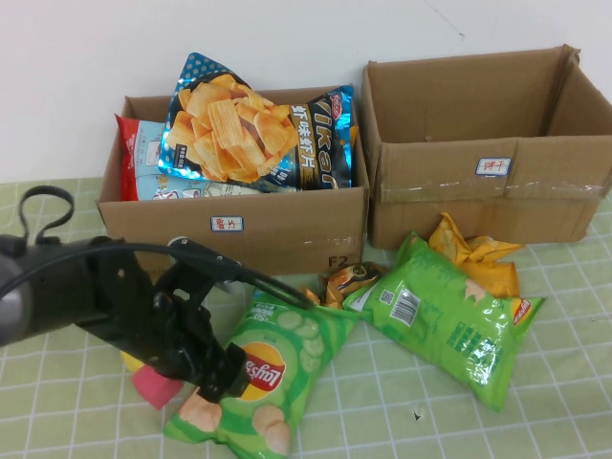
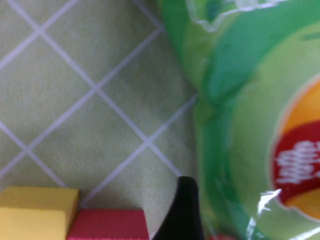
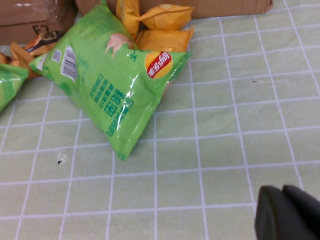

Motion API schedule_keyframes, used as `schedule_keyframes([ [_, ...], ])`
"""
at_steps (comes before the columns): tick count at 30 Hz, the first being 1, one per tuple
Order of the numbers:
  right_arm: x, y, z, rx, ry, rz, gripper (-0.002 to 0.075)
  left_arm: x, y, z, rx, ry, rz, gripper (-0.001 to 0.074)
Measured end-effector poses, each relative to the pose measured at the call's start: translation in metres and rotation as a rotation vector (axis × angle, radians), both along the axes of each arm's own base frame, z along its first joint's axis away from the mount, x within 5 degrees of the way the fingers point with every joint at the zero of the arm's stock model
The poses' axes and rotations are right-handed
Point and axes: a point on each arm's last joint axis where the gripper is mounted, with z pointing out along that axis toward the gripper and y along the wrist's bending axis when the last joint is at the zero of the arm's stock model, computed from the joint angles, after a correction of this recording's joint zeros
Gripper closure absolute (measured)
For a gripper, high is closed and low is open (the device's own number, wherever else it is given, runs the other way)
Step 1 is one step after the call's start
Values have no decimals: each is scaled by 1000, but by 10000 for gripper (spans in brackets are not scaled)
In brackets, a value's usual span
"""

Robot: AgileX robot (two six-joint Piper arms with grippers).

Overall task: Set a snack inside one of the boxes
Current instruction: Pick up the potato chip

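Left gripper (image 1: pixel 222 375) over glossy green Lay's bag (image 1: pixel 277 363), prob touching; right gripper (image 3: pixel 287 216) w/ fingers together

Glossy plastic chip bags (image 1: pixel 263 382), matt cardboard boxes (image 1: pixel 287 234), matt checked cloth tablecloth (image 1: pixel 402 421).

Light is even and fairly bright across the table, with soft shadows under the boxes (image 1: pixel 239 225) and the bags. Glare streaks the shiny foil of the blue chip bag (image 1: pixel 258 129) and the green bag (image 3: pixel 112 85) on the right. The left wrist view is blurred, its green bag (image 2: pixel 250 125) out of focus. The high view is slightly soft; the dark arm (image 1: pixel 115 296) loses detail.
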Motion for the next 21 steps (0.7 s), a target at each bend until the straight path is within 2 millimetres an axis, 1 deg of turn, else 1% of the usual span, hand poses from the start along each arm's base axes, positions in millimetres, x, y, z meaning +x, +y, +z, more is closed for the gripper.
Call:
schedule_keyframes([
  [3,0,0,0,1,-3,1,728,3,-2,-10,-12,47,51,171],
  [8,0,0,0,7,-4,0,728,3,-6,-23,-48,144,95,171],
  [12,0,1,0,10,-4,0,728,2,-8,-27,-59,183,94,175],
  [14,0,1,0,10,-4,0,728,1,-8,-27,-61,190,94,202],
  [17,0,1,0,10,-4,0,728,1,-9,-26,-71,202,97,302],
  [18,0,1,0,10,-4,0,728,1,-9,-26,-73,202,98,350],
  [20,0,1,0,10,-4,0,728,2,-11,-24,-80,208,94,451],
  [21,0,1,0,10,-4,0,728,4,-12,-20,-88,215,81,543],
])
